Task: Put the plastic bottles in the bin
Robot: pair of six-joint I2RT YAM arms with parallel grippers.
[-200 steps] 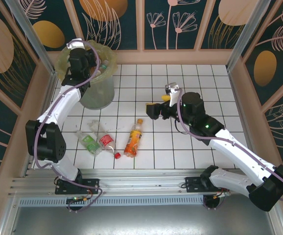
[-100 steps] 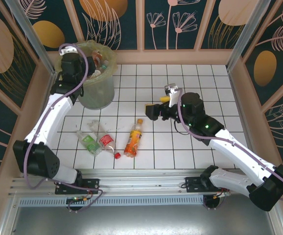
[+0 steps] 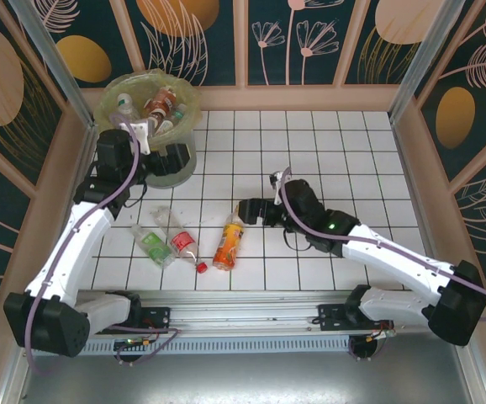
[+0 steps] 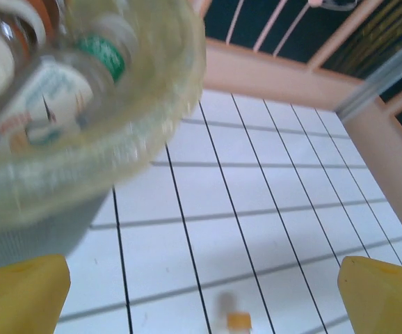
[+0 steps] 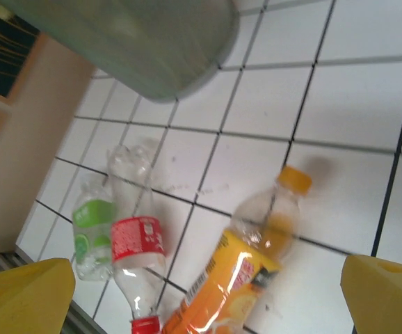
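Note:
The bin [image 3: 107,103], a pale bucket with a yellow-green liner, stands at the far left and holds several plastic bottles [image 3: 154,104]. Its rim [image 4: 161,104] and those bottles [image 4: 44,104] fill the upper left of the left wrist view. My left gripper [image 3: 177,159] hangs open and empty beside the bin's near wall. Three bottles lie on the tiles: green-labelled [image 3: 152,245], red-labelled [image 3: 182,243] and orange [image 3: 229,239]. My right gripper [image 3: 250,210] is open well above the orange bottle's cap end. The right wrist view has the orange bottle [image 5: 246,275] between its yellow fingertips [image 5: 23,296].
Wooden walls and aluminium posts [image 3: 54,59] enclose the white tiled floor [image 3: 327,143]. The bin's grey wall [image 5: 138,42] sits at the top of the right wrist view. An orange cap [image 4: 239,321] shows low in the left wrist view.
My left gripper opened over the bin, then drew back out and down to its near side. My right gripper moved left and lower, towards the orange bottle.

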